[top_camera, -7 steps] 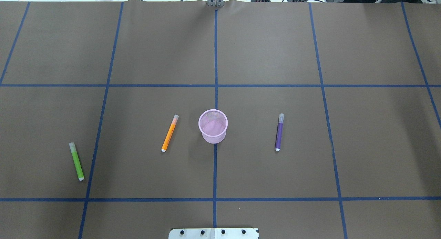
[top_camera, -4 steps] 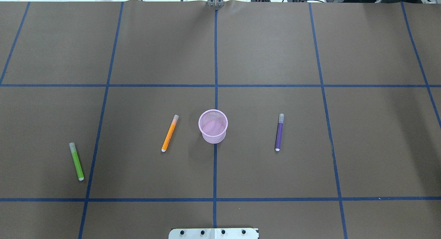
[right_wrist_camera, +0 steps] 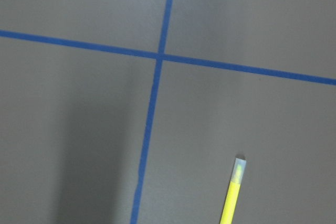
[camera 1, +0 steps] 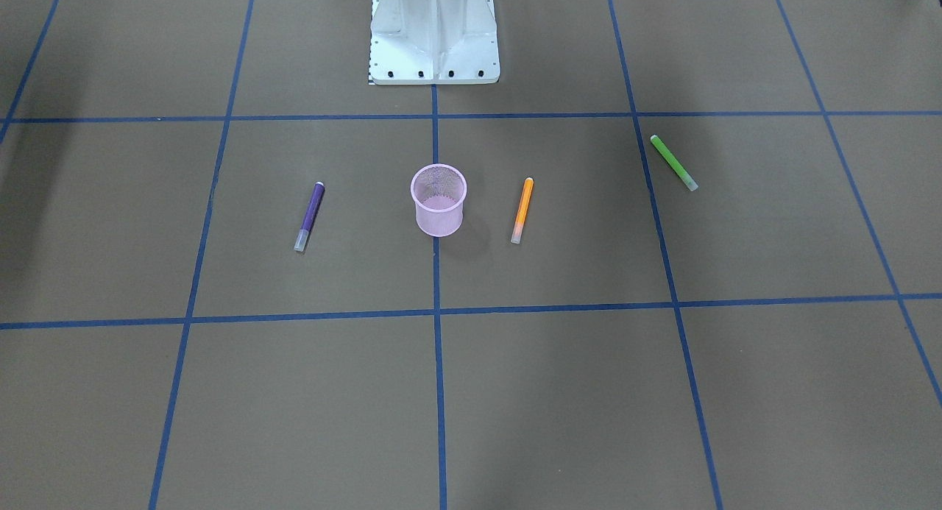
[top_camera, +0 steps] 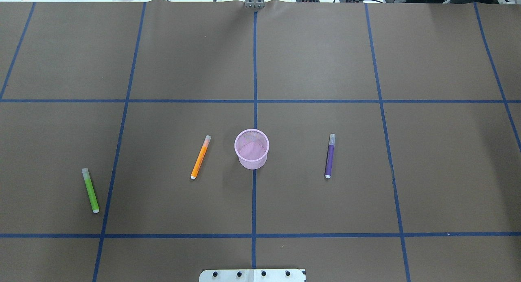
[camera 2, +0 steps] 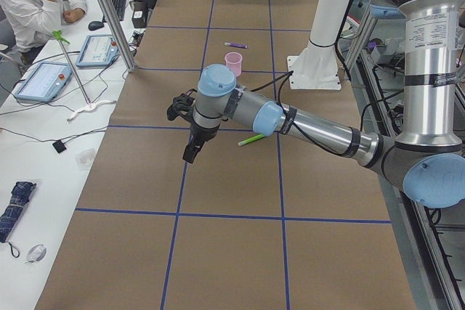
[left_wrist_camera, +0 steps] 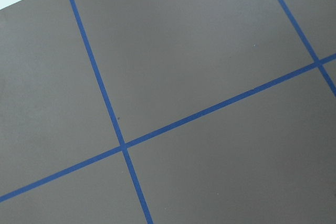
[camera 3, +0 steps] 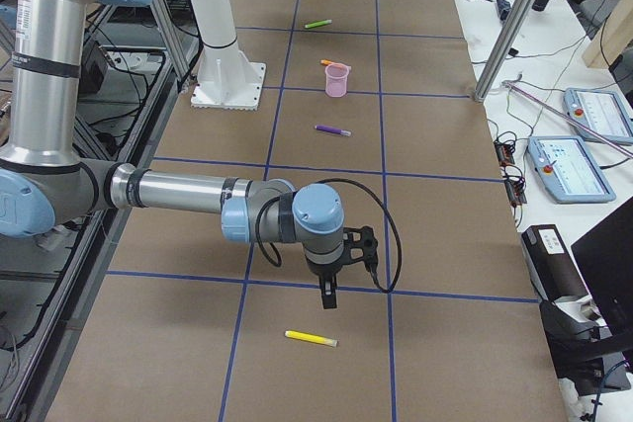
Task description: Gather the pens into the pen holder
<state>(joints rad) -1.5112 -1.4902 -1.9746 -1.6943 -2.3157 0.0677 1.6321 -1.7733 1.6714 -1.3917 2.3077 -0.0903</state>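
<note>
The pink mesh pen holder (top_camera: pixel 252 162) stands upright at the table's middle (camera 1: pixel 439 219). The orange pen (top_camera: pixel 200 157) lies to its left and the purple pen (top_camera: pixel 329 156) to its right. The green pen (top_camera: pixel 90 191) lies further left, nearer the robot. All three lie flat on the brown cover. My left gripper (camera 2: pixel 190 152) shows only in the exterior left view and hangs over the table beyond the green pen (camera 2: pixel 252 139). My right gripper (camera 3: pixel 329 294) shows only in the exterior right view, far from the holder. Both are open.
A yellow pen (camera 3: pixel 311 339) lies at the table's right end, close to the right gripper, and shows in the right wrist view (right_wrist_camera: pixel 231 198). The white robot base (camera 1: pixel 434 39) stands on the near side of the holder. Operator desks with tablets (camera 2: pixel 43 81) flank the far edge.
</note>
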